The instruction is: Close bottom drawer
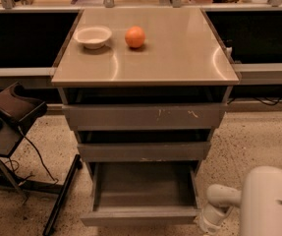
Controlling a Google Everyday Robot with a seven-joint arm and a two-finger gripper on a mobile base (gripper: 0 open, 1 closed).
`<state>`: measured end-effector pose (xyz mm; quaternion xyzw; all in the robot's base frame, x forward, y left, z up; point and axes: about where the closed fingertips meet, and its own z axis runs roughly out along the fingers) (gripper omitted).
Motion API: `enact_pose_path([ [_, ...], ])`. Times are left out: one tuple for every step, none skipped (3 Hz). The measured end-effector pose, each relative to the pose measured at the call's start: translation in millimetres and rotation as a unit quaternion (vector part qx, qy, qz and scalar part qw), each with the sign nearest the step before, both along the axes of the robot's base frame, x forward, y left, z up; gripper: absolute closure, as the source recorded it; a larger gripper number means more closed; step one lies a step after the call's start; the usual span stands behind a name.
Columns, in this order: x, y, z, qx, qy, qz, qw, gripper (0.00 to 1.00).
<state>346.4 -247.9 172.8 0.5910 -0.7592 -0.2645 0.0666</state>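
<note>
The bottom drawer (141, 217) is pulled out toward me at the foot of the grey cabinet. Its plain narrow front faces me and its smooth grey tray (143, 185) lies open and empty. Above it sit the mid-width drawer front (144, 151) and the widest, scratched front (143, 116). My white arm (270, 203) fills the lower right corner, with a rounded joint (219, 208) just right of the open drawer's front corner. My gripper is out of view, beyond the frame's lower edge.
A white bowl (93, 36) and an orange (135, 36) rest on the cabinet's top (180, 53). A black stand with a dark pad (15, 107), a leg and a cable stands at the left on the speckled floor. Dark counters run behind.
</note>
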Motion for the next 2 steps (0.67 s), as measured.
enact_pose_path([
  [37.4,-3.7,37.6,0.034,-0.086,0.021,0.9955,0.00],
  [62.0,1.2,97.3,0.071,-0.216,0.054,0.9723,0.00],
])
